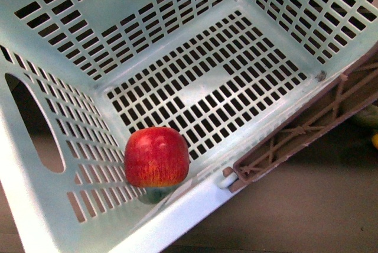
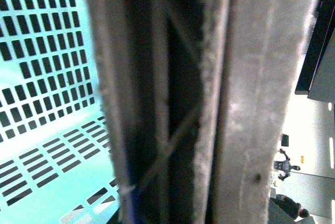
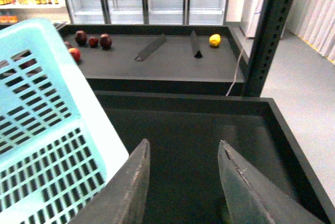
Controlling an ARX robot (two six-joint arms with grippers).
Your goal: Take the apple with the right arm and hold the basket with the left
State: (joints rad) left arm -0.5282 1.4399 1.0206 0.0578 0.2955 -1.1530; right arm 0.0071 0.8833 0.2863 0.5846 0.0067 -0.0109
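The red apple (image 1: 156,157) with a yellowish base lies inside the mint-green basket (image 1: 177,46), in the bottom corner nearest the camera. The basket is tilted, and its brown lattice handle (image 1: 307,126) runs along the right rim. In the left wrist view the handle (image 2: 167,103) fills the frame at very close range, and my left gripper (image 2: 209,171) is shut on it. My right gripper (image 3: 183,150) is open and empty over a dark bin, just outside the basket wall (image 3: 47,109). The apple is hidden in both wrist views.
A dark bin (image 3: 199,124) with raised walls lies under the right gripper. Beyond it a dark shelf holds small dark-red fruits (image 3: 91,41) and a yellow fruit (image 3: 214,40). A dark upright post (image 3: 269,30) stands beside it. A green fruit (image 1: 369,117) shows outside the basket.
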